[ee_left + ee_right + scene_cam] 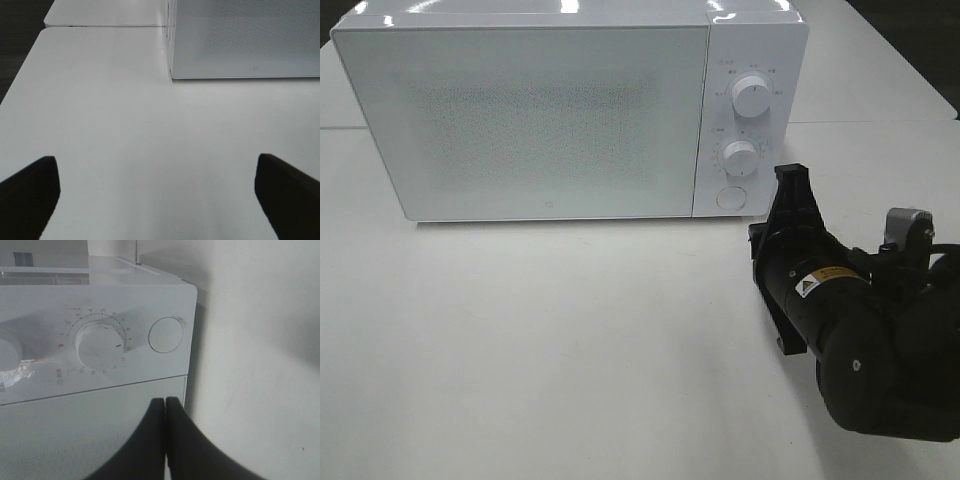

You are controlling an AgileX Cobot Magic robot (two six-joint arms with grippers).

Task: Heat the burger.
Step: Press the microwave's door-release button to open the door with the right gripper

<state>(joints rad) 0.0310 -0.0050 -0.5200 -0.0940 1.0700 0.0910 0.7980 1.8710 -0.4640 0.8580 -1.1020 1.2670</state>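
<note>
Microwave (pixel 520 110) door shut, burger out of sight, probably inside. Right end effector (pixel 165 402) pinched closed, empty, near the timer dial (pixel 97 345); left end effector (pixel 156 165) wide open, empty. Loading looks done; timer seems next.

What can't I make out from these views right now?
- Burger: in no view; the closed microwave door's dotted screen hides the inside.
- Lower dial markings: too small in exterior high.
- Upper dial: cut off by the right wrist view's edge.
- Left jaws: outside exterior high; only tips show in left wrist.
</note>
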